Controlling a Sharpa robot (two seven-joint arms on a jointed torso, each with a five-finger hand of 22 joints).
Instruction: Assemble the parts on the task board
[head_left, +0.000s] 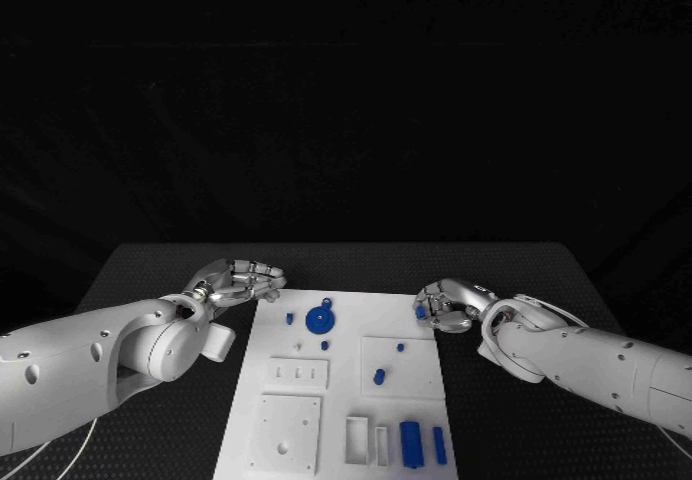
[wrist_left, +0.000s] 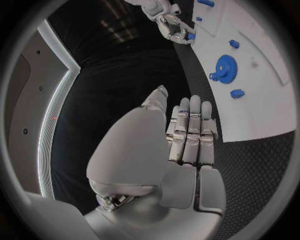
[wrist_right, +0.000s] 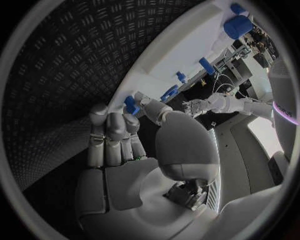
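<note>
1. At the far right edge of the white board (head_left: 343, 400), my right hand (head_left: 447, 305) has its thumb and fingers around a small blue piece (head_left: 421, 312), not yet closed on it; the right wrist view shows that piece (wrist_right: 130, 104) right at the board's rim.
2. My left hand (head_left: 238, 280) sits just off the board's far left corner with its fingers only slightly bent. From the left wrist view its fingers (wrist_left: 190, 132) lie together and I see nothing in them.
3. To do this step well, I judge I should make the pinch firm but light, carry the piece low over the board, line it up square with whichever hole it belongs to (I cannot tell which from here), and press straight down rather than at a slant.
4. The risk, as I see it, is the piece twisting in my fingertips or slipping off the board's edge onto the black table (head_left: 173, 270).
5. On the board, a blue gear (head_left: 322, 320) lies near the far left, with small blue pegs (head_left: 326, 345) close by.
6. A blue peg (head_left: 379, 377) stands in the square plate at the right middle.
7. Near the front, two blue bars (head_left: 411, 443) sit side by side on the board itself; the slots to their left look unfilled.
</note>
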